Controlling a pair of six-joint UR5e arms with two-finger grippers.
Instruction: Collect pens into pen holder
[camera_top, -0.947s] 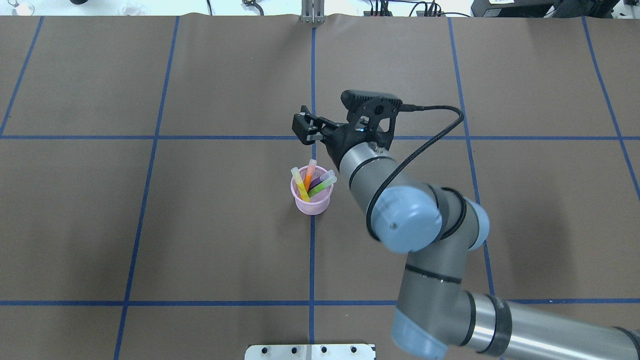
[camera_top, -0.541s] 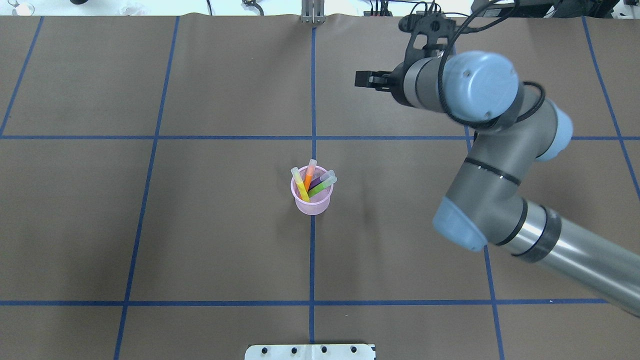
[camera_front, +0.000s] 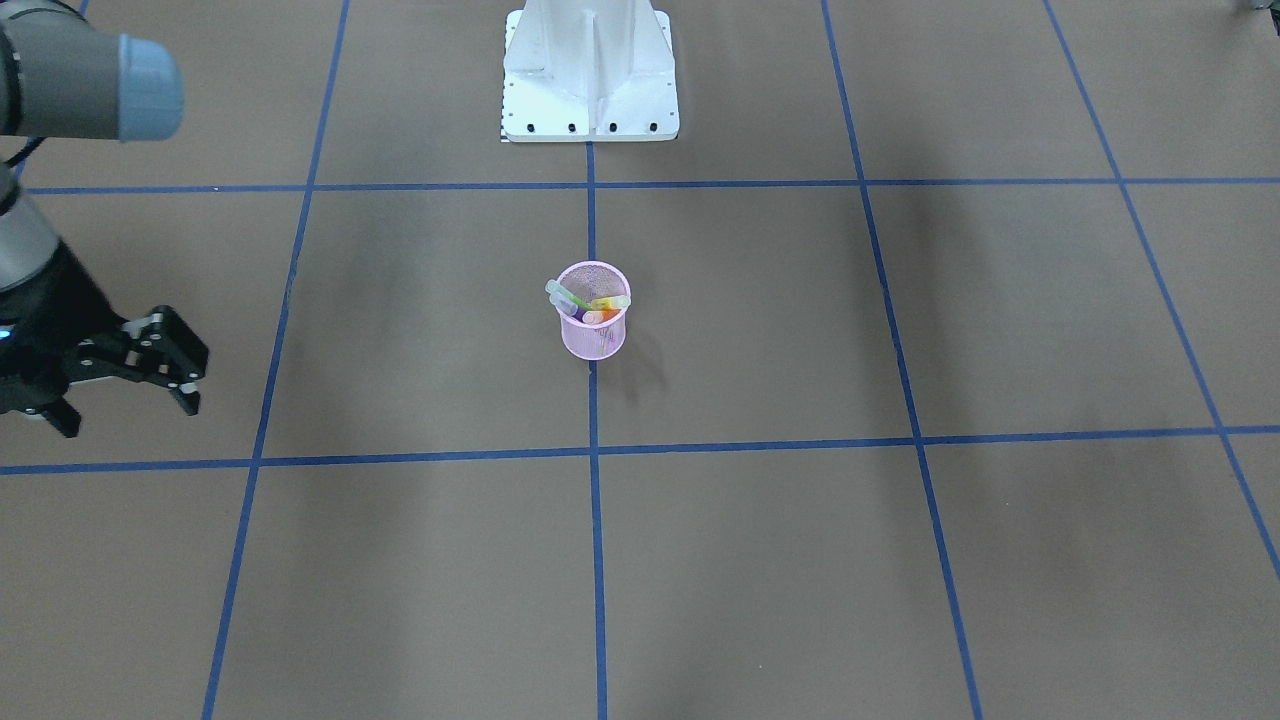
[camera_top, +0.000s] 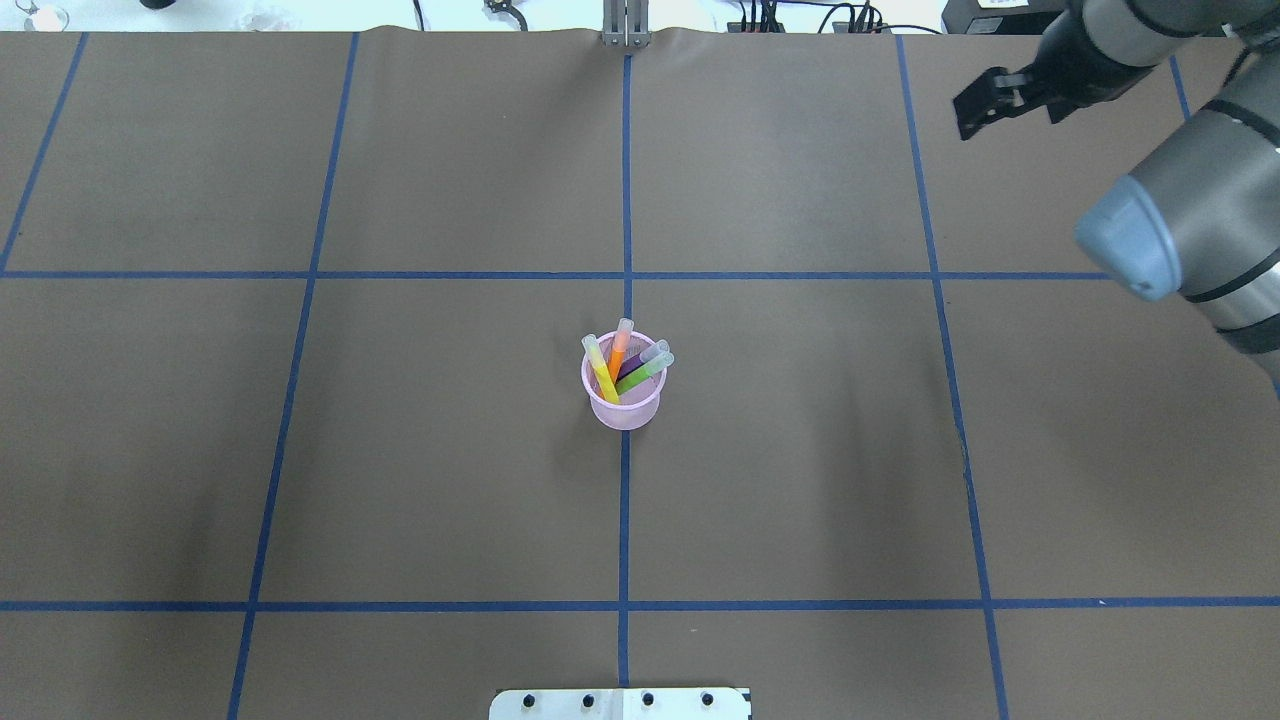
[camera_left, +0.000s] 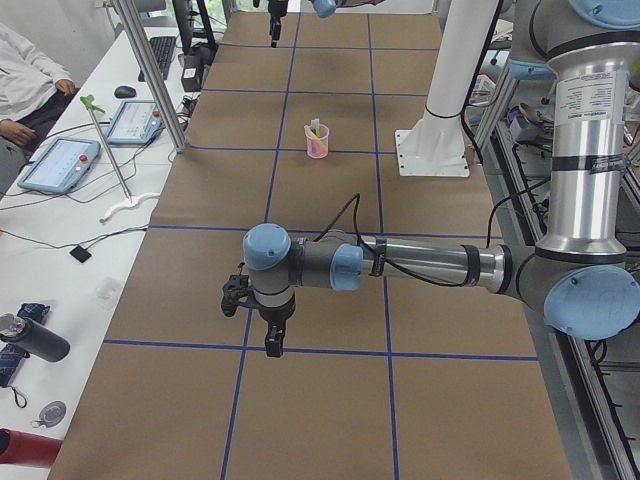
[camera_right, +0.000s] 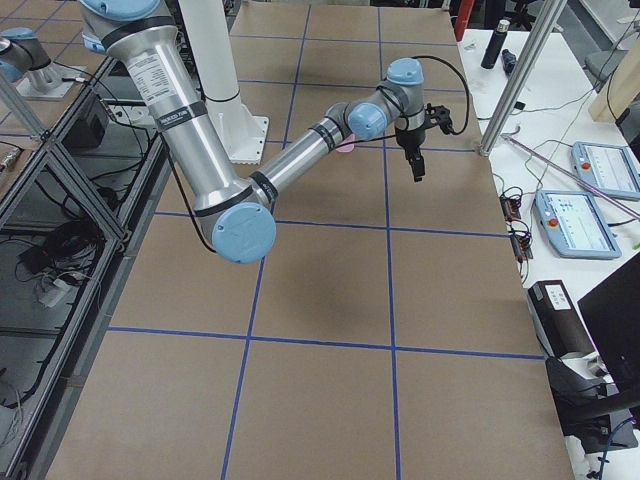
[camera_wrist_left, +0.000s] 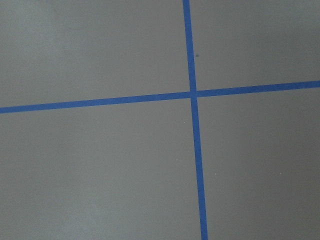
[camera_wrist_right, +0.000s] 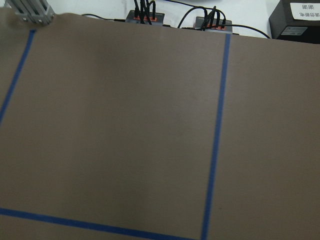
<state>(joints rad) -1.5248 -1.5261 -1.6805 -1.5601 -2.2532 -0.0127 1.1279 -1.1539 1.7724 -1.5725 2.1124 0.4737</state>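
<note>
The pink mesh pen holder (camera_top: 624, 405) stands upright at the middle of the table on a blue tape line and also shows in the front view (camera_front: 593, 335). Several pens (camera_top: 621, 358) stand in it: yellow, orange, purple and green. My right gripper (camera_top: 978, 108) is open and empty, high over the far right part of the table, well away from the holder; in the front view (camera_front: 130, 412) its fingers are spread. My left gripper (camera_left: 271, 340) shows only in the left side view, pointing down over the table's left end; I cannot tell if it is open or shut.
The table is covered in brown paper with a blue tape grid (camera_top: 625, 275). The robot's white base (camera_front: 590, 70) stands at the near edge. Desks with tablets (camera_left: 60, 165) and cables run along the far edge, and an operator (camera_left: 25, 80) sits there.
My right arm has swung from just behind the pen holder away to the far right corner of the table. The holder and its pens have not moved.
</note>
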